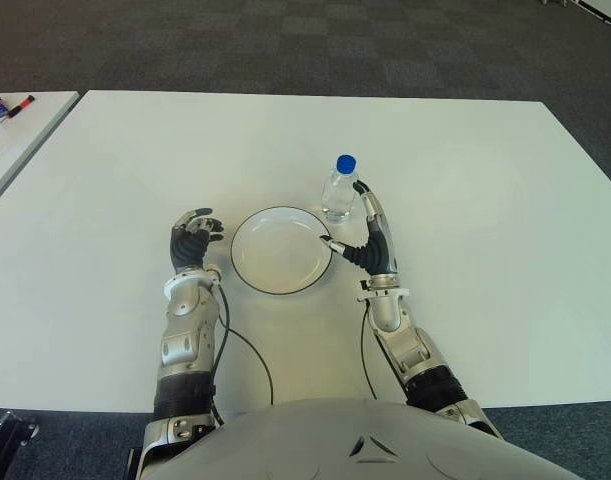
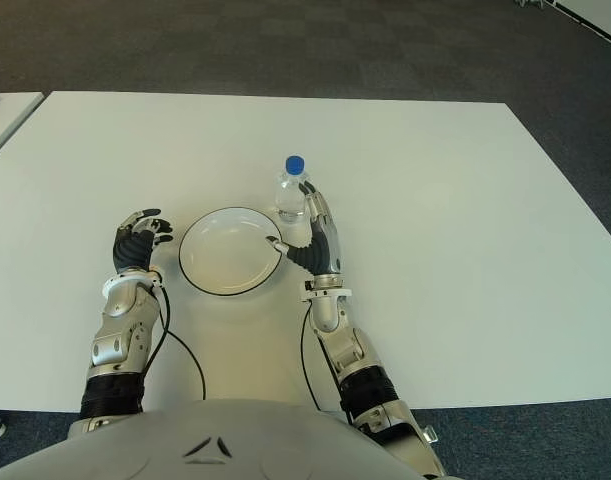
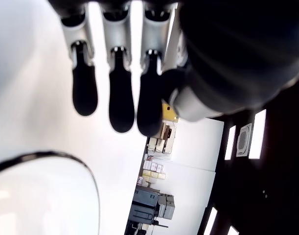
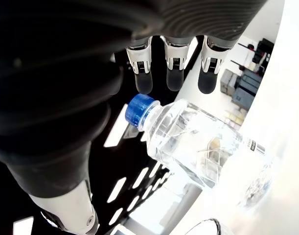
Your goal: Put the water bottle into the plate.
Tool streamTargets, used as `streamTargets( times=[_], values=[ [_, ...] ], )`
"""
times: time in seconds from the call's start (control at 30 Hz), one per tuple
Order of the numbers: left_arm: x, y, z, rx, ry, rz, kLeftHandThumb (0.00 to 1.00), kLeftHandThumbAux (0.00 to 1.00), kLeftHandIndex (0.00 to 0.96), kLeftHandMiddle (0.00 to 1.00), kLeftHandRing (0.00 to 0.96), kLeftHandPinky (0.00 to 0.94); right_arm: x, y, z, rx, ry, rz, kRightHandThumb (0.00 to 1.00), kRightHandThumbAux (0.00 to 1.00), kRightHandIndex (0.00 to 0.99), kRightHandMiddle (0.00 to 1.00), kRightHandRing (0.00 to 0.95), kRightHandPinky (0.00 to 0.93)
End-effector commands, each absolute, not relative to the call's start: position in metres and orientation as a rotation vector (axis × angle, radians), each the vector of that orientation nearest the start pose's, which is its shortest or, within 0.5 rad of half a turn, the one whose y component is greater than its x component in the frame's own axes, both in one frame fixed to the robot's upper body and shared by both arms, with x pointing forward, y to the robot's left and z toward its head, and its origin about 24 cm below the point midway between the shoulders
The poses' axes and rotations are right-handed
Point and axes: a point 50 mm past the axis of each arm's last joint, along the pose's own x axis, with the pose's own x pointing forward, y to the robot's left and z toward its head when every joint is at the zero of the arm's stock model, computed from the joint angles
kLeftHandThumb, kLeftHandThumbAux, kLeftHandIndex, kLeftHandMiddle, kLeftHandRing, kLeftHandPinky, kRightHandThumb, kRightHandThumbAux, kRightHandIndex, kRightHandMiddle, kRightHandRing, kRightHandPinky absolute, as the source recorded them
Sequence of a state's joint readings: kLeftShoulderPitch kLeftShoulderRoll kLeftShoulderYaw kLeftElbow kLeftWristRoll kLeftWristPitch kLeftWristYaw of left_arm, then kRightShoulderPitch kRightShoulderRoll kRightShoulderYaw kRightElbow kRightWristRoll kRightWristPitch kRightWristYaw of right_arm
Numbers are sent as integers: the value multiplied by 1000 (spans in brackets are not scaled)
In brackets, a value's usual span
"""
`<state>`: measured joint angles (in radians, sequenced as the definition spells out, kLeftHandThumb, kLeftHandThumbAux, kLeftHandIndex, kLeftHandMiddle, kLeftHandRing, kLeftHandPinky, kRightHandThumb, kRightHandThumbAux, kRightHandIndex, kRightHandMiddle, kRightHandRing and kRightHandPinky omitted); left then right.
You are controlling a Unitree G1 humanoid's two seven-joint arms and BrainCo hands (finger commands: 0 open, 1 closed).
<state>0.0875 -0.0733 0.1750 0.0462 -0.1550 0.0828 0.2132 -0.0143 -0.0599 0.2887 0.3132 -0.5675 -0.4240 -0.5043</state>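
The clear plastic water bottle (image 1: 339, 190) with a blue screw cap stands upright on the bench just beyond the far right rim of the round, white, dark-edged plate (image 1: 282, 250), not in it. The right hand (image 1: 368, 232) is just right of the bottle, fingers extended beside it, not closed on it; the left hand (image 1: 192, 240), left of the plate, is loosely curled and holds nothing. The bench (image 1: 485, 200) is smooth and white, with dark checked carpet (image 1: 385, 50) beyond.

My right hand (image 1: 370, 235) hides part of the water bottle (image 1: 339, 190); my left wrist view crops the plate (image 3: 66, 157).
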Motion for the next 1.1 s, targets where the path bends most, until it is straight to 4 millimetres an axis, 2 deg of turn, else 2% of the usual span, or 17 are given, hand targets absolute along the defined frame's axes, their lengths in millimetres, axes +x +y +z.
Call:
streamTargets(
  times=[0.03, 0.4, 1.1],
  values=[
    [223, 184, -6, -225, 242, 402, 700, 716, 431, 583, 559, 535, 235, -94, 15, -511, -322, 18, 0, 842, 0, 0, 0, 0],
    [224, 186, -7, -225, 242, 403, 701, 716, 432, 576, 553, 528, 239, -92, 15, -507, -318, 35, 0, 844, 0, 0, 0, 0],
    [222, 190, -14, -177, 234, 414, 699, 717, 430, 585, 555, 520, 259, -80, 21, -502, -292, 56, 0, 855, 0, 0, 0, 0]
  ],
)
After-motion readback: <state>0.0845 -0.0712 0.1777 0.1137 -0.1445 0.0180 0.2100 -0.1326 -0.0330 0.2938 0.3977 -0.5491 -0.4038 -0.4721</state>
